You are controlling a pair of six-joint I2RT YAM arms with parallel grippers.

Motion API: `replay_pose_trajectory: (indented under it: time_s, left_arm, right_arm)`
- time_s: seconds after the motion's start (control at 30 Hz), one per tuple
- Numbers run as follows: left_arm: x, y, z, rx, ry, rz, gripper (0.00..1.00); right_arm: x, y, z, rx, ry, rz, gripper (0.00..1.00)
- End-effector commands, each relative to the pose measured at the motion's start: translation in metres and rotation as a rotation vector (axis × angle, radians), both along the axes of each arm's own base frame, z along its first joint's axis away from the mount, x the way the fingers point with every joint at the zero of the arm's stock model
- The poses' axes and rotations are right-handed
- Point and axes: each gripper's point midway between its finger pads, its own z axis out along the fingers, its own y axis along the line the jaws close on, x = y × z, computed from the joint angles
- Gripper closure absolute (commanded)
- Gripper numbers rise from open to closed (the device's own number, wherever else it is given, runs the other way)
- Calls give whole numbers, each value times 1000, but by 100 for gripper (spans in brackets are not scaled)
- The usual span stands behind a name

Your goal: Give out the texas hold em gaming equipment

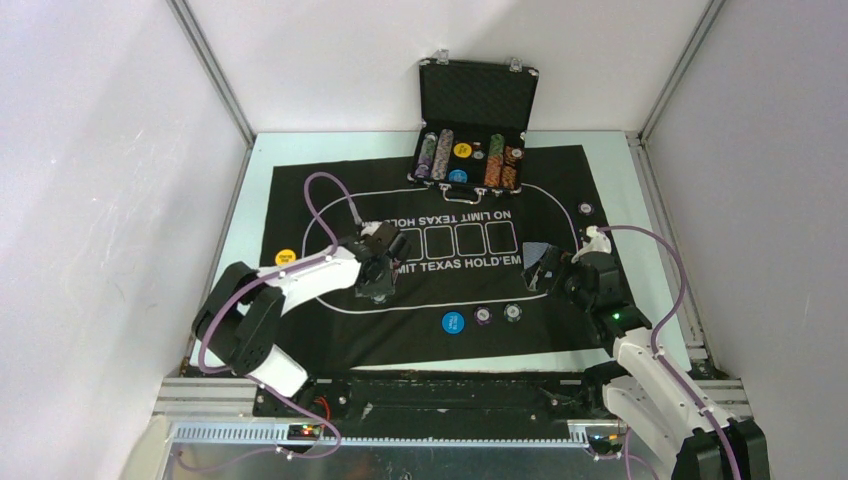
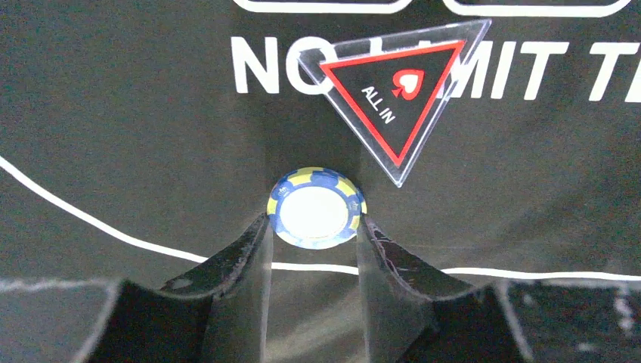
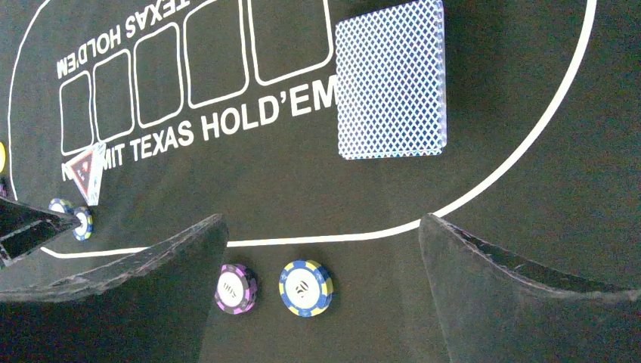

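Between the left jaws, hidden from overhead, sits a gripped blue-yellow chip [image 2: 317, 208]; right jaws gape empty.

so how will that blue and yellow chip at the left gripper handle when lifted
The blue and yellow chip looks stiff and light, so it should lift without bending. Only its thin rim meets the left gripper, so it may twist out. Being round, it could roll if dropped.

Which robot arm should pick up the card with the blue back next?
Right, probably. The right gripper is open and empty, with the blue-backed card lying just ahead of it. The left gripper is farther off and is pinching a blue and yellow chip.
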Motion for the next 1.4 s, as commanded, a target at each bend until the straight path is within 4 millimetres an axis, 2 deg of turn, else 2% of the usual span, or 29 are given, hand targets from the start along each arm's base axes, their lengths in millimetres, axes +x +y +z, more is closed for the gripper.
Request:
replay_pose_trajectory:
  time_s: [0.0, 0.17, 0.37, 0.43, 0.6, 0.63, 0.73, 0.9, 1.1, 1.37]
  left_arm:
    - [11, 9, 22, 10, -98, 60, 100]
    - [9, 6, 24, -15, -94, 61, 100]
    - [14, 25, 29, -60, -103, 142, 100]
    - [21, 46, 29, -92, -110, 227, 100]
    - [23, 92, 30, -112, -134, 383, 100]
    - [21, 108, 26, -108, -131, 440, 100]
    - [18, 131, 24, -146, -155, 552, 100]
    - [6, 183, 17, -108, -183, 762, 100]
    - [5, 211, 13, -100, -193, 883, 100]
    - [-10, 225, -4, -40, -126, 955, 100]
  right_arm:
    - [7, 2, 10, 8, -50, 10, 0]
    - [7, 3, 9, 8, -48, 11, 0]
    - [7, 2, 9, 5, -48, 11, 0]
    - [7, 2, 8, 3, -46, 11, 0]
    - [7, 2, 7, 2, -41, 12, 0]
    - [8, 2, 6, 2, -40, 12, 0]
    - [8, 1, 7, 0, -42, 8, 0]
    - [8, 1, 6, -2, -38, 4, 0]
    - [7, 1, 1, -4, -22, 5, 0]
    - [8, -2, 0, -14, -18, -7, 1]
